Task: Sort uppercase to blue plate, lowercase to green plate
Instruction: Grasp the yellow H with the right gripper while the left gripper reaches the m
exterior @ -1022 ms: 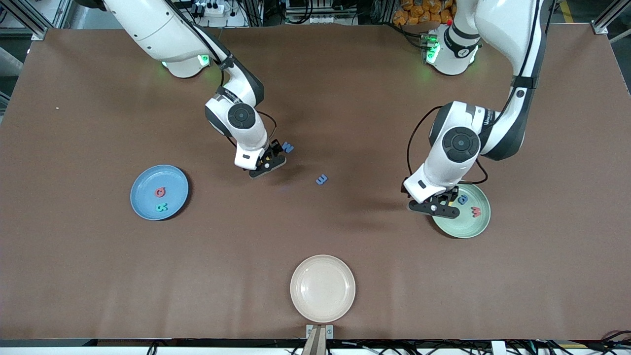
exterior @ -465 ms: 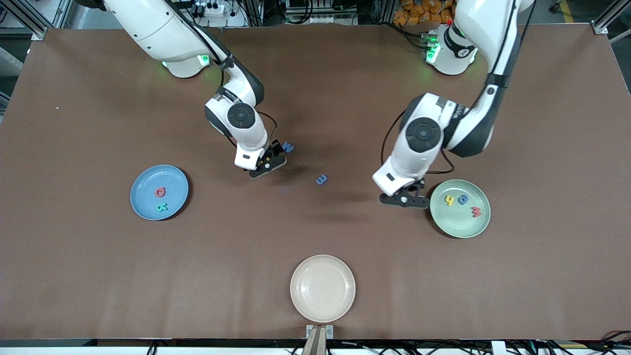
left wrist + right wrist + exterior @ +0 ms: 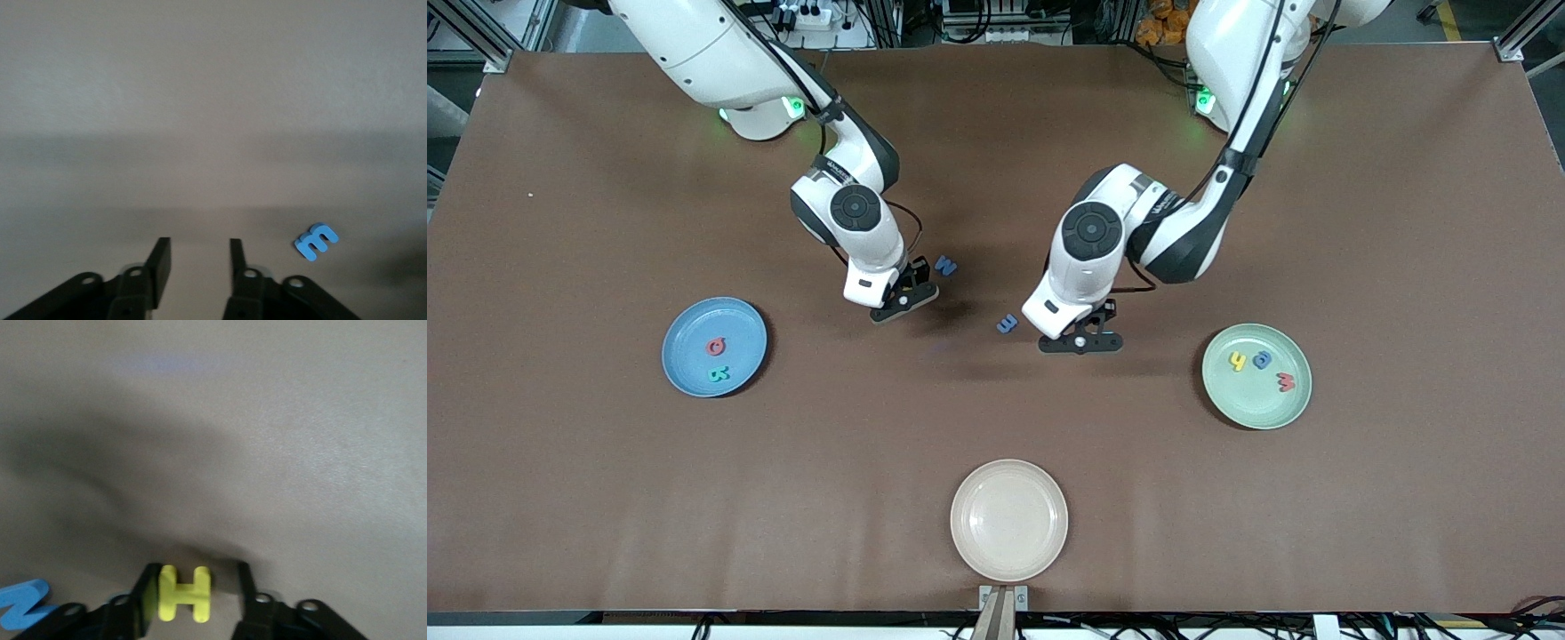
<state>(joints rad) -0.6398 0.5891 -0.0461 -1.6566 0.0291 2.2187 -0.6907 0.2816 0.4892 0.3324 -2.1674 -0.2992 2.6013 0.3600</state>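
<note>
Spotting left gripper (image 3: 1080,342) high over bare table, just beside blue e (image 3: 1007,324), toward left arm's end, with fingers (image 3: 160,257) narrowly parted and nothing between.

Over toward right arm's end from e: catching right gripper (image 3: 904,300) down around yellow H (image 3: 183,593), with one finger touching it and a gap at the other, no pinch.

Noting blue M (image 3: 946,265) there too, farther from camera than e.

Finding blue plate (image 3: 685,324), well apart from e, with red Q (image 3: 715,346) and teal R (image 3: 719,374).

At left arm's end, well apart from e: green plate (image 3: 1258,404) with yellow h (image 3: 1237,361), blue a (image 3: 1262,359) and red w (image 3: 1286,382).

A cream plate (image 3: 1008,520) sits on the brown table (image 3: 1405,222), nearest the front camera's edge.
</note>
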